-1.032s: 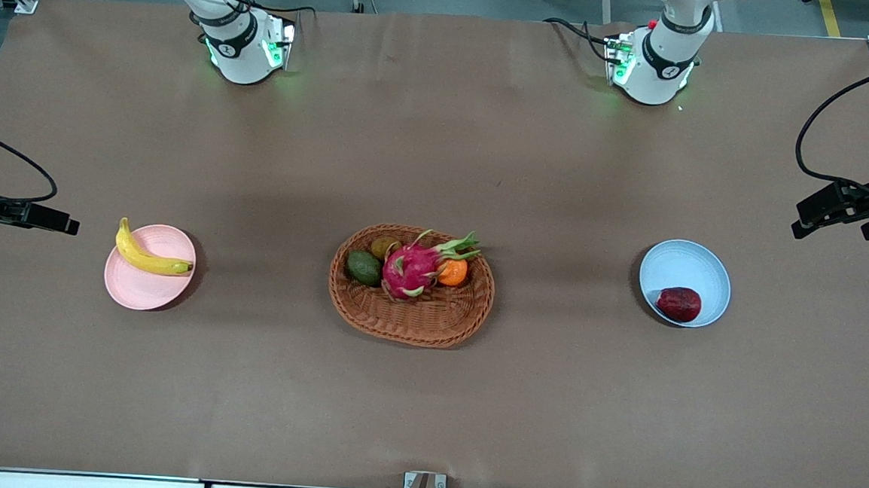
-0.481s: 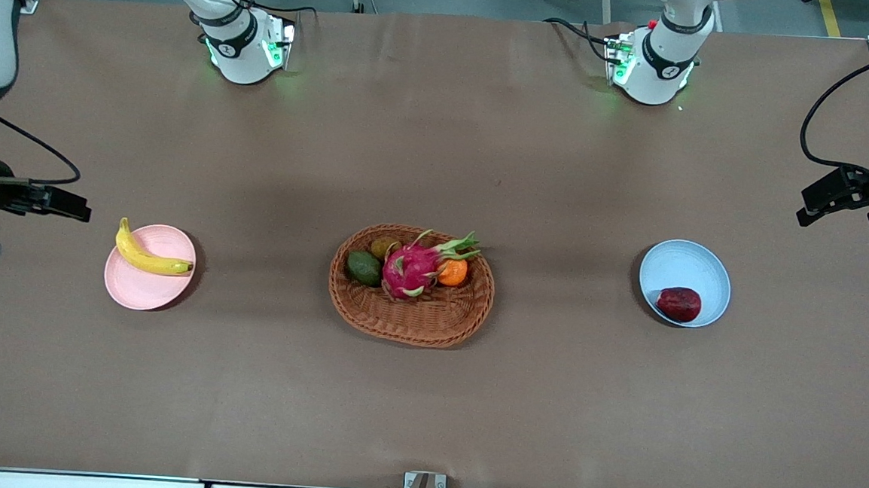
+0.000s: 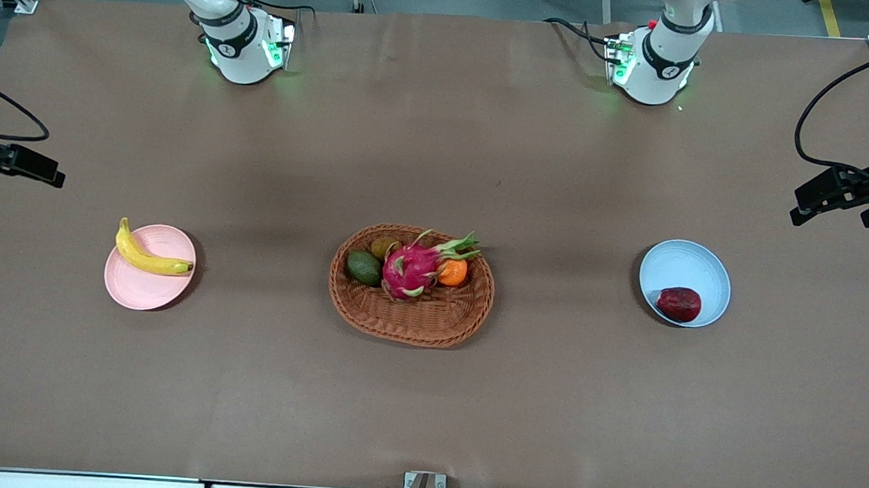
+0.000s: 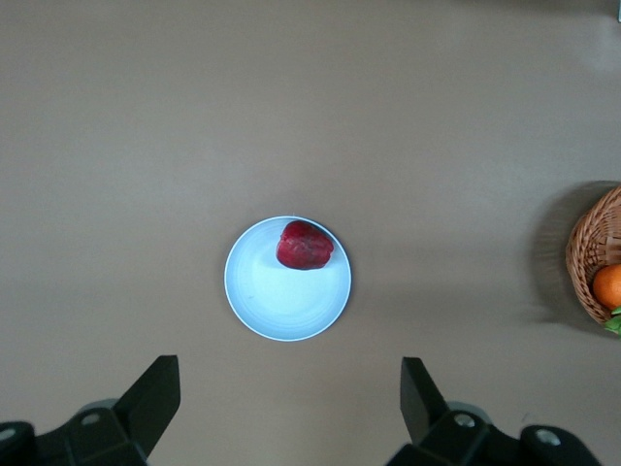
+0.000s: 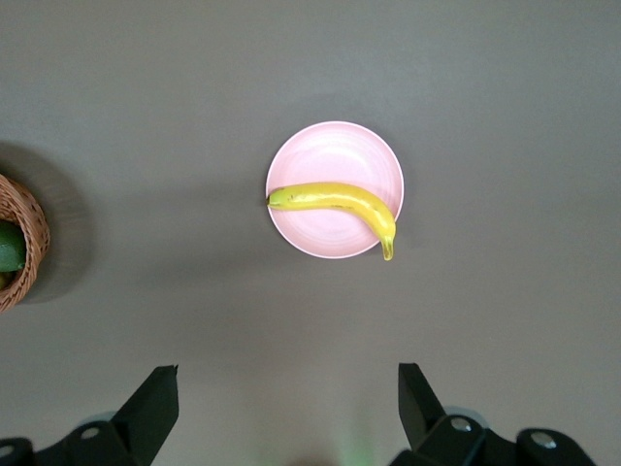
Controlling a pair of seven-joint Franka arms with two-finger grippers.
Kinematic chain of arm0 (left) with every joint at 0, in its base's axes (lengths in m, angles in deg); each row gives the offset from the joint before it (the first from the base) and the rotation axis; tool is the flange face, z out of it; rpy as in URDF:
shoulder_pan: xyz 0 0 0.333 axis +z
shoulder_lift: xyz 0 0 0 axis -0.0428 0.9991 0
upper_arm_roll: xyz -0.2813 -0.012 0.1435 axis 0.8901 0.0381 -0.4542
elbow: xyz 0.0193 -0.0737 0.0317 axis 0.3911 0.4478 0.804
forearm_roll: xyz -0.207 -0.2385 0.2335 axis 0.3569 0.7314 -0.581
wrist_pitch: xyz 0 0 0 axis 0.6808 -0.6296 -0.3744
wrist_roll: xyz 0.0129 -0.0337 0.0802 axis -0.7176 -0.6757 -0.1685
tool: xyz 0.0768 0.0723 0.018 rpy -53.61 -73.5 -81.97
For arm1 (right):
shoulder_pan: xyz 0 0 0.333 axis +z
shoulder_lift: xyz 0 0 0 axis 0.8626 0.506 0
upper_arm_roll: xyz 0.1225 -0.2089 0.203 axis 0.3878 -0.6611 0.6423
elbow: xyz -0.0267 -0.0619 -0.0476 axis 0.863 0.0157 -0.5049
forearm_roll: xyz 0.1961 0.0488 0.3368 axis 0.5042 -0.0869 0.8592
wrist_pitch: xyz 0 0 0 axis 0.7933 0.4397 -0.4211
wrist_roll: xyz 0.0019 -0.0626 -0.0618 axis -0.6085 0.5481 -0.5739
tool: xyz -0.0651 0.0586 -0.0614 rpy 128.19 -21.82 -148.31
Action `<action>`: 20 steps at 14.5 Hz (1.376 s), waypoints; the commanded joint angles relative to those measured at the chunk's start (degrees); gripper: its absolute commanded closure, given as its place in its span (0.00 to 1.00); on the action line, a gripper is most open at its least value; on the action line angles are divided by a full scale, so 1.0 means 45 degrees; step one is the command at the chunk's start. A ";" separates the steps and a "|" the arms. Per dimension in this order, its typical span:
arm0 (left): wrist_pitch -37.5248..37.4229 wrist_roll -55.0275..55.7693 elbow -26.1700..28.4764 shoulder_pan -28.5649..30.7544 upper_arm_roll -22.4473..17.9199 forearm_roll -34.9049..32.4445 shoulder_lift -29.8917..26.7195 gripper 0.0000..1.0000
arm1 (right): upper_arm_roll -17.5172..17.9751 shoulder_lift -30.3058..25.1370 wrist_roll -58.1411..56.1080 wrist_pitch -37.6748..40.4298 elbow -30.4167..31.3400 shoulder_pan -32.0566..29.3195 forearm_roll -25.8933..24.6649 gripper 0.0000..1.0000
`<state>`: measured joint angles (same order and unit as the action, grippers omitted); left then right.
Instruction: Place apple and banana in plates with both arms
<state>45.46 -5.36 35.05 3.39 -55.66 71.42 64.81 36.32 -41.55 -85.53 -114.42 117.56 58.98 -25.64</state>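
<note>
Judging the step: both fruits look delivered, so what is left is probably to pull both arms clear, high and wide, so that neither plate gets nudged.
Apple: apple (image 3: 678, 303) lies inside the blue plate (image 3: 686, 267), against the rim nearer the front camera, toward the left arm's end of the table.
Banana: banana (image 3: 149, 252) lies across the pink plate (image 3: 141, 290), its stem end overhanging the rim, toward the right arm's end of the table.
Left gripper: left gripper (image 4: 289, 398) hangs over bare table at its own end, apart from the blue plate, fingers spread wide, holding nothing.
Right gripper: right gripper (image 5: 286, 398) hangs over bare table at its end, apart from the pink plate, fingers spread wide, empty.
Basket: woven basket (image 3: 407, 321) sits mid-table between the plates, holding a dragon fruit (image 3: 412, 267), an orange (image 3: 452, 272), a green fruit (image 3: 364, 267) and a brownish one (image 3: 384, 247).
Risk: banana's overhang looks the easiest thing to disturb.
</note>
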 commanded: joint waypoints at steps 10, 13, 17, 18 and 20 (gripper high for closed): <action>-0.0094 -0.0144 0.0106 -0.1434 -0.1553 0.0221 -0.0191 0.00 | 0.0226 -0.3017 0.0078 0.0002 0.2550 0.0179 -0.0079 0.00; -0.0522 -0.0183 0.0106 -0.1395 -0.1572 0.0221 -0.0191 0.00 | 0.0206 -0.3349 0.0058 0.0139 0.2667 0.0218 -0.0079 0.00; -0.0602 -0.0417 0.0067 -0.1375 -0.1572 0.0163 -0.0191 0.00 | 0.0206 -0.3623 0.0058 0.0295 0.2687 0.0335 -0.0079 0.00; -0.0621 -0.0630 0.0067 -0.1375 -0.1572 0.0162 -0.0210 0.00 | 0.0206 -0.3662 0.0039 0.0295 0.2687 0.0316 -0.0079 0.00; -0.0622 -0.0905 0.0067 -0.1337 -0.1592 0.0143 -0.0230 0.00 | 0.0226 -0.3624 0.0019 0.0237 0.2687 0.0258 -0.0079 0.00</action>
<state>43.41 -7.47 35.09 -2.63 -62.31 71.42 64.81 37.87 -56.17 -85.54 -112.87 127.62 59.56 -25.63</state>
